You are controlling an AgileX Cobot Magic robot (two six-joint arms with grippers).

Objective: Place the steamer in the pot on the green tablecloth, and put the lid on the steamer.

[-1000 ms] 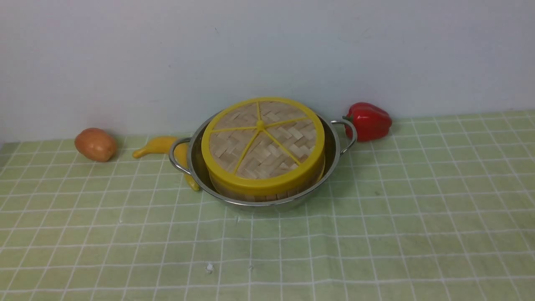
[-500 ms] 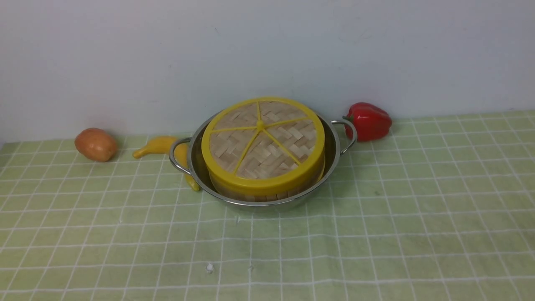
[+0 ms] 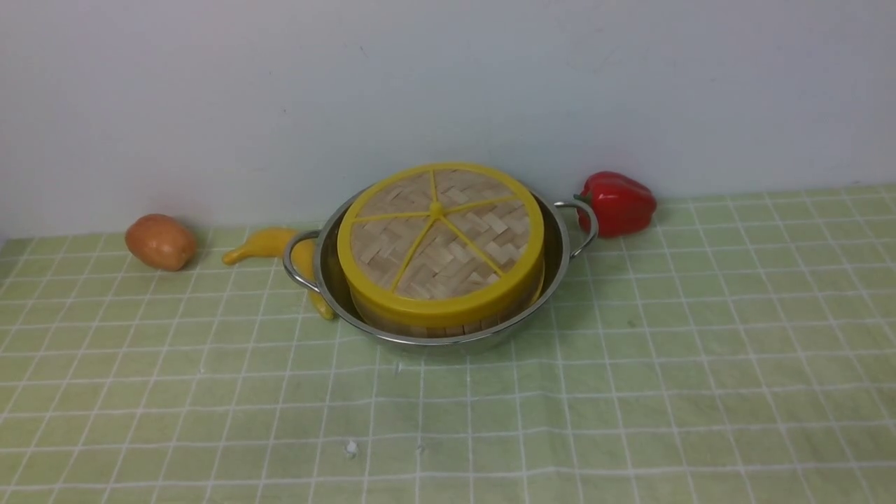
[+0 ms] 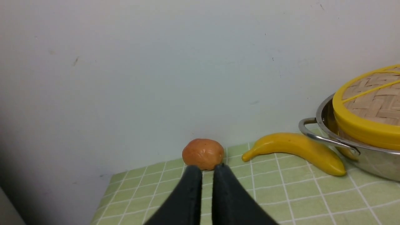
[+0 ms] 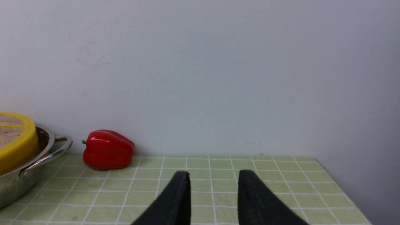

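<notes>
On the green tablecloth [image 3: 448, 413]: one pot [image 3: 448, 341], one steamer [image 3: 448, 330], one lid [image 3: 483, 245], one potato [image 3: 160, 242], one banana [image 3: 266, 243], one pepper [image 3: 616, 204]; the right tool's fingertips stand apart, unclamped.

"What's that on the left?"
"A brown potato [image 3: 161, 242], and a yellow banana [image 3: 262, 245] near it."
"And on the right?"
"A red bell pepper [image 3: 617, 204], near the pale wall [image 3: 448, 84] behind."

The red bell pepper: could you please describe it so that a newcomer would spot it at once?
Find the wide shiny steel pot on the green checked cloth, then look just beyond its right-hand loop handle. The glossy red bell pepper with a green stem lies there, the only red thing in view.
</notes>
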